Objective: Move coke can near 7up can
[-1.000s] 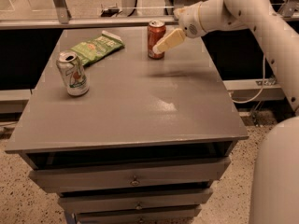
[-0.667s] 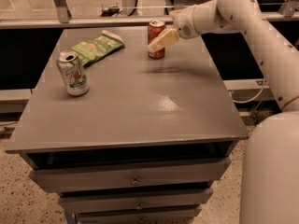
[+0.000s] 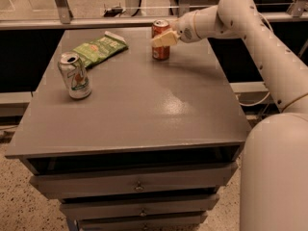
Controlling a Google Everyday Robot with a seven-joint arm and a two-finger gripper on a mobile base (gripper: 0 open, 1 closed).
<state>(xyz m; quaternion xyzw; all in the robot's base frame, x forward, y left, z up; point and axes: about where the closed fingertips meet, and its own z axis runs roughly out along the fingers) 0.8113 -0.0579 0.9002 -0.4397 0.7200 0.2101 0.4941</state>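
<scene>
The coke can [image 3: 160,52], red-orange with a silver top, stands upright at the far middle of the grey table [image 3: 159,105]. My gripper [image 3: 162,38] is at the can's upper part, reaching in from the right, and its cream tip overlaps the can's front. The 7up can [image 3: 74,76], silver-white with green markings and slightly dented, stands upright at the left side of the table, well apart from the coke can.
A flat green chip bag [image 3: 98,49] lies at the far left, between the two cans and further back. My white arm [image 3: 250,37] spans the table's right side. Drawers [image 3: 138,186] sit below the front edge. A rail runs behind the table.
My gripper has moved a little left, closer onto the coke can. Both cans and the chip bag have stayed in place.
</scene>
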